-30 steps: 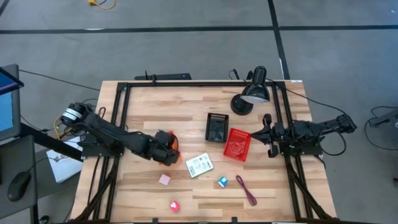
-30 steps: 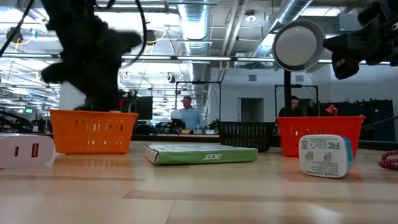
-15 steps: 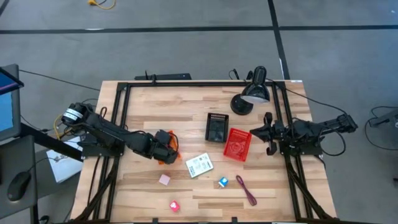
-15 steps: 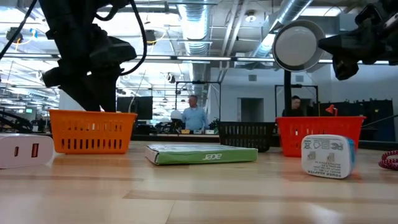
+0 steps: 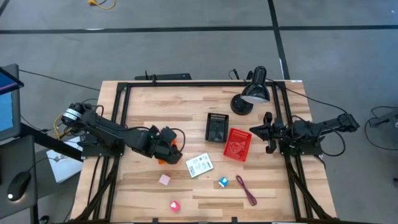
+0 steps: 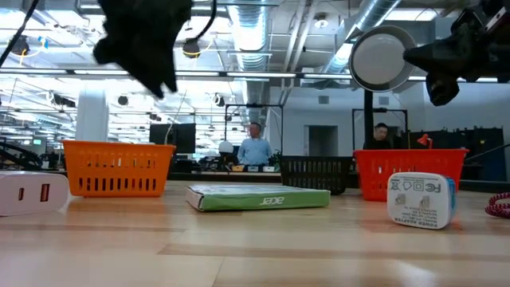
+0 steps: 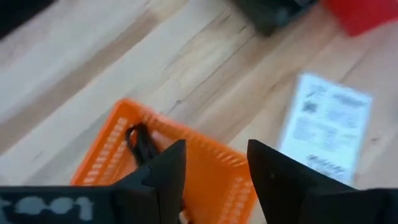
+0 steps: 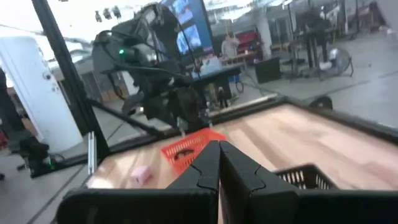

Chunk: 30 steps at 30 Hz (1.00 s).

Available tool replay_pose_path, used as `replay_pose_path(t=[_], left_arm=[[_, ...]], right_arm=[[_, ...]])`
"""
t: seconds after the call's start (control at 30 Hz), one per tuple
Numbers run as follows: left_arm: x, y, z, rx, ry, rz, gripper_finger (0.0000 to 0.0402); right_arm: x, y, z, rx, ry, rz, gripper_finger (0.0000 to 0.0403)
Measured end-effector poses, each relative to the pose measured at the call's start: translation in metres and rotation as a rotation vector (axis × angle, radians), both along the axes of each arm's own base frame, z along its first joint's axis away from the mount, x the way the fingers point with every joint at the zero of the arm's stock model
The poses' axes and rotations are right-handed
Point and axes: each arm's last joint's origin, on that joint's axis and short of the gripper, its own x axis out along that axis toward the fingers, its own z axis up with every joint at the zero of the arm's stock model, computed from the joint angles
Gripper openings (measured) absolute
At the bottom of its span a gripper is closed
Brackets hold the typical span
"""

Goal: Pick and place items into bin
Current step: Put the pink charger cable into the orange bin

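- Over the table, high view: left hand [image 5: 166, 142] hangs above the orange bin [image 5: 169, 154], which peeks out from under it; right hand [image 5: 265, 131] waits just beyond the red bin [image 5: 236, 144], away from the left hand. White packet [image 5: 199, 165] lies just past the left hand toward the table's middle; pink cube [image 5: 164, 180] near it toward the table's front edge; red-pink cube [image 5: 174, 205], blue cube [image 5: 222, 182] and purple pen-like tool [image 5: 246, 190] farther off along that front edge.
- Low view: left hand [image 6: 159, 76] is raised clear above the orange bin's rim, nothing seen in it. White packet [image 6: 257, 198] lies flat, thin and broad; judged light and fairly stiff, best taken across its narrow width at one edge, since it offers little height to pinch.
- Left wrist view: fingers [image 7: 166, 171] stand apart with nothing between them. Below them, inside the orange bin [image 7: 112, 162], rests a dark slim item [image 7: 142, 142], too blurred to name. White packet [image 7: 325, 127] lies ahead on bare wood.
- Right wrist view: fingers [image 8: 209, 163] pressed together, empty. Pink cube [image 8: 140, 175] shows far off, beside the orange bin [image 8: 185, 147]; judged small, light and hard, apt to skid or roll out, so pinch opposite flat faces squarely.
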Motion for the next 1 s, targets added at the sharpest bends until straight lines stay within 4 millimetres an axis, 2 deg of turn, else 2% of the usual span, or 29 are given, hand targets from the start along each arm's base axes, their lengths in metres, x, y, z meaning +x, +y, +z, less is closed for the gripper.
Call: replay_pose_path(t=[0.1, 0.23, 0.37, 0.5, 0.63, 0.73, 0.9, 1.0], left_arm=[[0.002, -0.002, 0.009, 0.026, 0.007, -0.066, 0.0158], [0.002, -0.002, 0.017, 0.058, 0.045, -0.144, 0.0158], [0.000, -0.001, 0.024, 0.108, 0.087, -0.190, 0.0158], [-0.003, 0.002, 0.026, 0.180, 0.131, -0.193, 0.0158], [-0.008, 0.005, 0.025, 0.225, 0.181, -0.176, 0.0158], [-0.012, 0.008, 0.025, 0.269, 0.213, -0.158, 0.0158], [-0.018, 0.010, 0.025, 0.354, 0.263, -0.150, 0.0158], [-0.020, 0.012, 0.026, 0.393, 0.278, -0.144, 0.0157]], right_arm=[[0.001, 0.001, 0.003, 0.006, -0.032, 0.026, 0.0001], [0.003, 0.008, 0.010, -0.028, -0.095, 0.156, 0.0011], [0.010, 0.013, 0.021, -0.044, -0.105, 0.163, 0.0053], [0.024, 0.020, 0.050, -0.115, -0.069, 0.141, 0.0107], [0.047, 0.033, 0.069, -0.095, 0.104, 0.215, 0.0155], [0.063, 0.052, 0.069, 0.047, 0.320, 0.322, 0.0178], [0.082, 0.095, 0.067, 0.234, 0.561, 0.422, 0.0188], [0.089, 0.120, 0.074, 0.304, 0.664, 0.443, 0.0186]])
